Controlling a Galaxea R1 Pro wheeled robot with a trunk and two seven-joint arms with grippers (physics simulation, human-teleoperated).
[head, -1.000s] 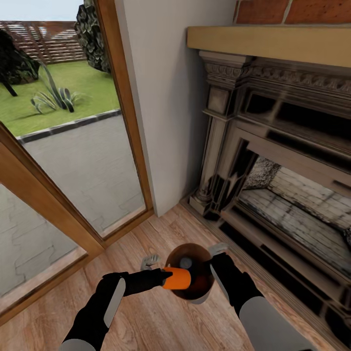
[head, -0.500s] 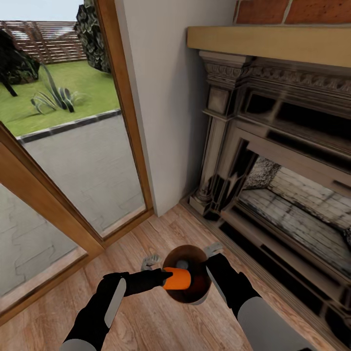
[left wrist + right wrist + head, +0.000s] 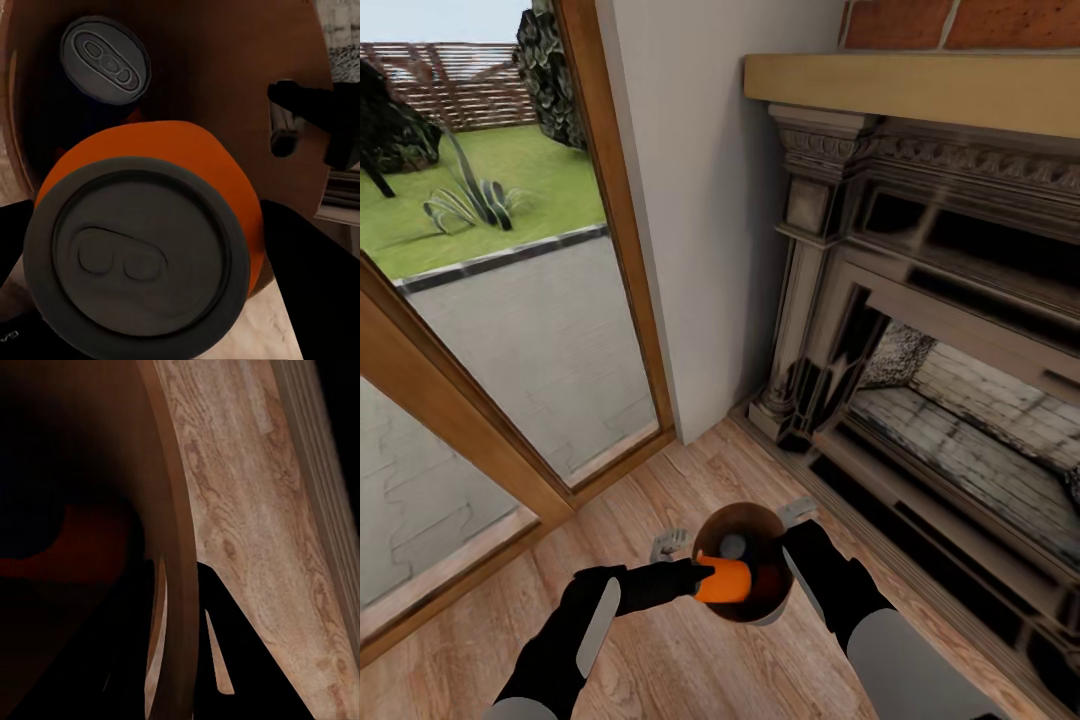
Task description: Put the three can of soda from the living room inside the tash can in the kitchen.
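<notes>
**Orange soda can held over the mouth of the bin**

The orange soda can [image 3: 726, 580] is tilted, with its far end pointing down into the opening of the copper-toned trash can [image 3: 712, 530]. In the left wrist view its grey end with the pull tab [image 3: 135, 262] faces the camera, and the bin's dark inside is directly behind it. So the bin is straight below the can, and the coming drop depends on that line.

A dark blue can with a silvery top [image 3: 105, 58] already stands upright inside the bin, and something orange-red shows low in the bin in the right wrist view.

The left gripper [image 3: 700, 578] is closed on the orange can, its dark fingers on both sides of the body. The right gripper [image 3: 792, 520] grips the rim of the bin: one finger [image 3: 127, 622] is inside the wall and the other outside.

The bin is over the light wood floor [image 3: 690, 660], just in front of the fireplace surround [image 3: 830, 300] and near the glass door [image 3: 510, 300].
</notes>
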